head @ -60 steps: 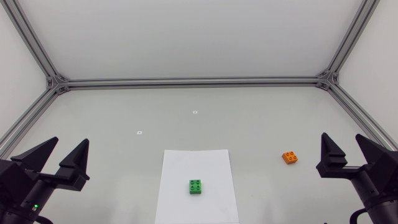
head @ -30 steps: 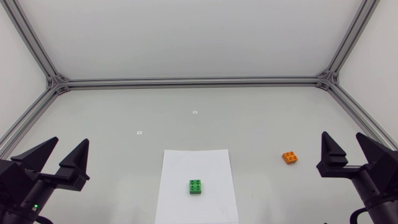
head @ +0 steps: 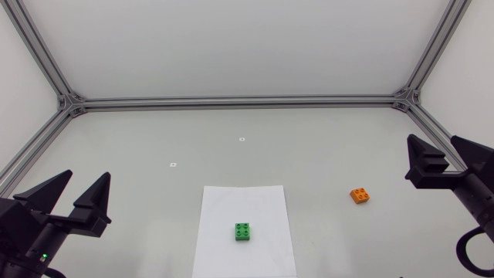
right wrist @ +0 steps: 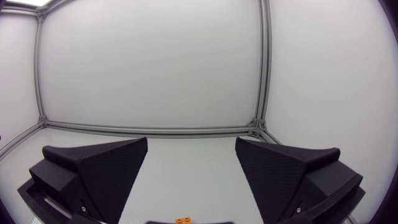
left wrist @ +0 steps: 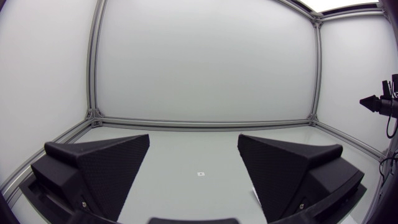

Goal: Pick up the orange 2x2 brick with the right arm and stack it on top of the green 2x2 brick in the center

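Observation:
The orange 2x2 brick (head: 360, 195) lies on the table right of the white paper sheet (head: 244, 255); a sliver of that orange brick (right wrist: 182, 219) peeps out low between my right fingers. The green 2x2 brick (head: 243, 232) sits in the middle of the sheet. My right gripper (head: 441, 153) is open at the right edge, raised above and to the right of the orange brick, holding nothing. My left gripper (head: 76, 190) stands open at the lower left, far from both bricks. In the wrist views the left gripper (left wrist: 193, 144) and the right gripper (right wrist: 191, 145) are empty.
An aluminium frame (head: 239, 101) runs along the table's back edge and down both sides. Two small white markers (head: 241, 139) (head: 173, 164) lie flat on the table behind the sheet. My right gripper (left wrist: 377, 103) is visible far off beside the left one.
My right gripper has risen and shifted slightly right, away from the table. The left arm and both bricks have not moved.

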Available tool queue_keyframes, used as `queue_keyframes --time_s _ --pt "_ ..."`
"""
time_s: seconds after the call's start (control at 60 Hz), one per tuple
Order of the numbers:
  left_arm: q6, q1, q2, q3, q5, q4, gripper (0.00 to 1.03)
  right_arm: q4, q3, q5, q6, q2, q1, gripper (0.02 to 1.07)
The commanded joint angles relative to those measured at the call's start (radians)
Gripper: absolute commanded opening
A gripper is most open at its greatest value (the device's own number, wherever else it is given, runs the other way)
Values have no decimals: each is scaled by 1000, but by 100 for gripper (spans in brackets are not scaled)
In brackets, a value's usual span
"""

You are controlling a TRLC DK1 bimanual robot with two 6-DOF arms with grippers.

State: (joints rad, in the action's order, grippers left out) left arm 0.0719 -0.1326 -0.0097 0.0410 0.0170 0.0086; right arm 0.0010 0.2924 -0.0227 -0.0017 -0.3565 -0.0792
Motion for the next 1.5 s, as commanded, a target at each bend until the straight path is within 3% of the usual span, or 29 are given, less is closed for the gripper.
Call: queue_keyframes --time_s 0.0,0.167,0.55,0.717,0.867,0.933,1.017,1.317,1.483 --pt "20 -5 -3 -41 3 -10 99 -4 68 -5 23 -111 10 103" --pt "20 -7 -3 -41 3 -10 99 -88 198 -8 23 -315 9 103" --pt "20 -7 -3 -41 3 -10 99 -430 502 -3 -92 -722 4 103" --pt "20 -7 -3 -41 3 -10 99 -530 568 -8 -251 -825 -1 103" --pt "20 -7 -3 -41 3 -10 99 -610 611 -14 -251 -949 -5 103" --pt "20 -5 -3 -41 3 -10 99 -661 645 -65 -251 -1032 -34 103" --pt "20 -7 -3 -41 3 -10 99 -676 654 -132 -290 -1098 -67 103" --pt "20 -7 -3 -41 3 -10 99 -668 622 -102 -300 -1193 -37 102" --pt "20 -7 -3 -41 3 -10 99 -638 616 -74 -297 -1250 -27 94"
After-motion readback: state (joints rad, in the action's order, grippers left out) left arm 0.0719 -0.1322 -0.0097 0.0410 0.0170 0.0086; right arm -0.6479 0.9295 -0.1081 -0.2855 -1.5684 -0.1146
